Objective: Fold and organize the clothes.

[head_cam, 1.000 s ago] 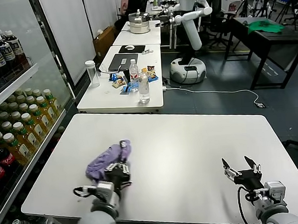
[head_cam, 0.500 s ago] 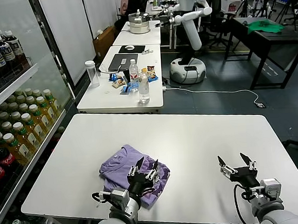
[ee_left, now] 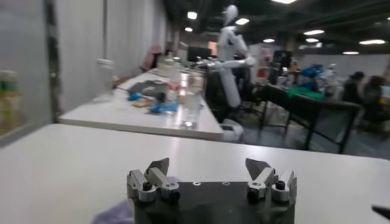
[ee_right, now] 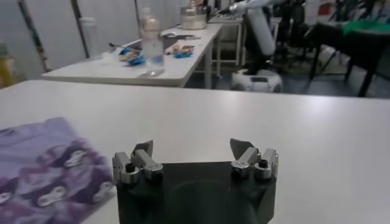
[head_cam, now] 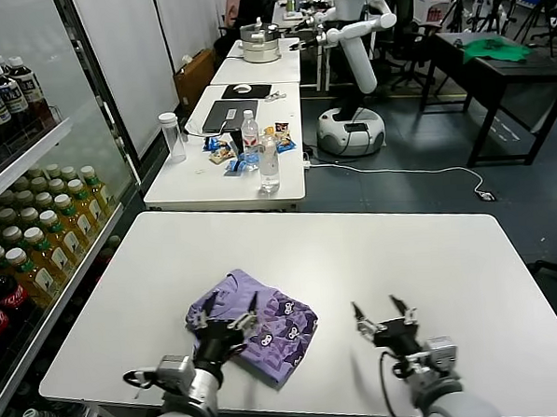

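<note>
The lavender T-shirt point(head_cam: 254, 322) lies folded into a rough square on the white table point(head_cam: 374, 250), front left of centre, with dark printed marks on its upper side. My left gripper point(head_cam: 230, 311) is open and empty just above the shirt's near-left part. My right gripper point(head_cam: 382, 312) is open and empty over bare table a little to the right of the shirt. The shirt also shows in the right wrist view point(ee_right: 46, 161), beside my open right gripper point(ee_right: 191, 148). In the left wrist view a sliver of the shirt point(ee_left: 119, 212) shows below my open left gripper point(ee_left: 207, 166).
A second white table point(head_cam: 234, 159) stands behind, with bottles, a tumbler, snacks and a laptop. A drinks shelf point(head_cam: 27, 231) runs along the left. Another robot point(head_cam: 351, 74) stands farther back. A dark table point(head_cam: 495, 66) with a green cloth is at back right.
The left gripper has opened and let go of the shirt, which stays folded on the table. The right gripper has moved left toward the shirt.
</note>
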